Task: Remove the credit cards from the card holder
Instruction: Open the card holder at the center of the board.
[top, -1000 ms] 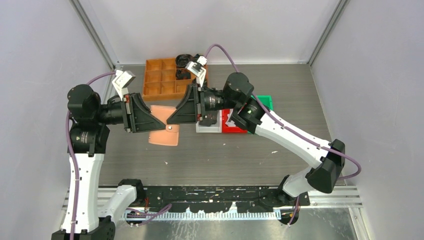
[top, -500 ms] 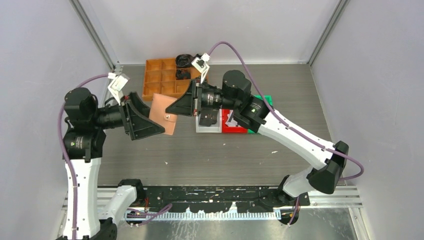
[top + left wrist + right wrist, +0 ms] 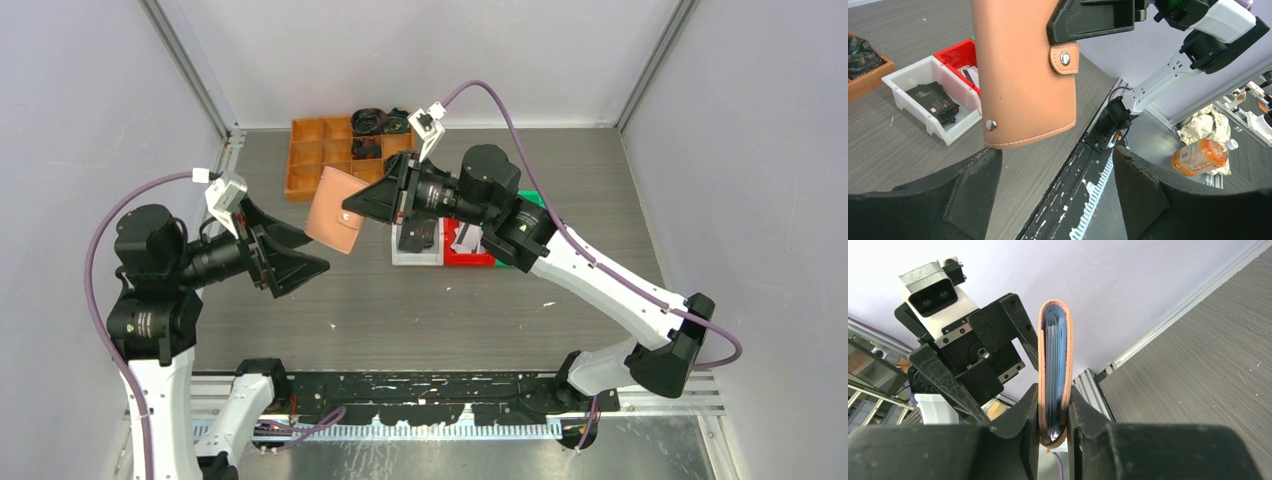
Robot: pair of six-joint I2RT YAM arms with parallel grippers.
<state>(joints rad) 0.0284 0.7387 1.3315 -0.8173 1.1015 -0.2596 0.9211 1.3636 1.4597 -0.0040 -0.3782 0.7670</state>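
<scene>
The card holder [image 3: 332, 208], a salmon-pink folded wallet with a snapped strap tab, hangs in the air above the table. My right gripper [image 3: 355, 212] is shut on its right edge. In the right wrist view the card holder [image 3: 1054, 355] stands edge-on between the fingers [image 3: 1018, 430], with light blue layers inside; I cannot tell cards from pockets there. My left gripper [image 3: 300, 255] is open, below and left of the holder and apart from it. In the left wrist view the card holder [image 3: 1023, 80] hangs just beyond the open left gripper [image 3: 1055, 185]. Dark credit cards [image 3: 937, 100] lie in a white bin.
A white bin [image 3: 400, 255], a red bin [image 3: 470, 258] and a green bin [image 3: 533, 200] sit in a row under the right arm. An orange compartment tray [image 3: 320, 160] with black coiled bundles stands at the back. An orange bottle [image 3: 1202, 156] lies off the table.
My left gripper opened, let go of the card holder and drew back to the near left. My right gripper lifted the holder up and toward the back.
</scene>
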